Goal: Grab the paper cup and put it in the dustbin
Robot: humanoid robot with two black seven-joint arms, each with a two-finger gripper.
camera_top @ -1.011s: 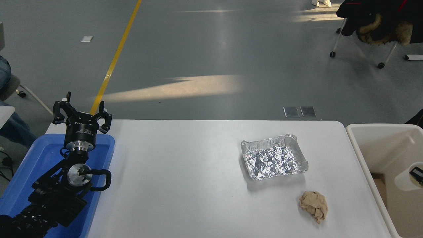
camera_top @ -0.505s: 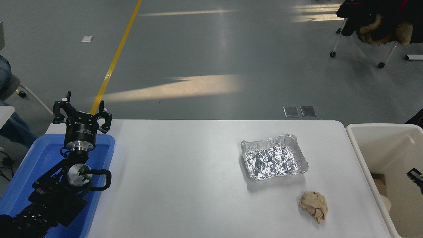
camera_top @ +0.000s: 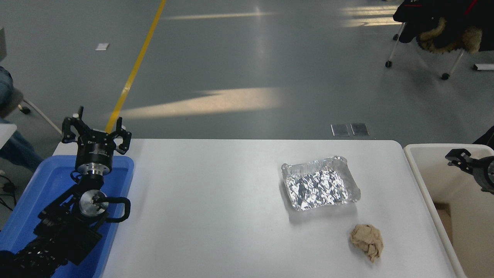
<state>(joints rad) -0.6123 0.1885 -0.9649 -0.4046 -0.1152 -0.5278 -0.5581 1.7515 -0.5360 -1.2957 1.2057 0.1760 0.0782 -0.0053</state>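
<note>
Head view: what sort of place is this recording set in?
Probably a lab or workshop hall, not a home: a bare grey floor with a yellow line, a wheeled chair piled with a dark coat, and a white table laid out with a foil tray.

Dustbin (camera_top: 424, 181) sits just off the table's right end from where I watch: large, cream-white, rectangular, thick rounded rim, upright and open-topped. Paper cup nowhere I can make out; bin's inside mostly cut off by the picture edge
</note>
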